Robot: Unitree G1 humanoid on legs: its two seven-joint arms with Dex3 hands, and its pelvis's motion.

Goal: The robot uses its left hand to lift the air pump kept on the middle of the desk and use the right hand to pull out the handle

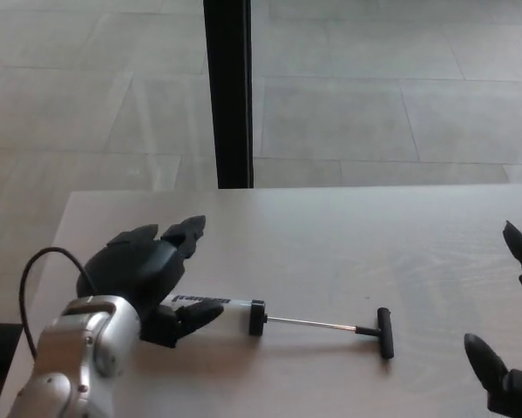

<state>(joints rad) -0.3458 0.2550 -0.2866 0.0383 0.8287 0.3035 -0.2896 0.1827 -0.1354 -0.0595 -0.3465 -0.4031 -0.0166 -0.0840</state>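
The air pump (219, 310) lies flat on the desk (330, 235), left of the middle. Its clear barrel ends in a black cap, and a thin rod runs right to the black T-handle (384, 333), pulled well out. My left hand (147, 266) is at the barrel's left end with its fingers spread and raised above the barrel. Its thumb (193, 315) hovers above the barrel and hides that end. My right hand (509, 383) is at the picture's right edge, open, well to the right of the handle and not touching it.
A black cable (34, 270) loops from my left forearm over the desk's left edge. A black post (227, 91) stands behind the desk's far edge, with tiled floor beyond.
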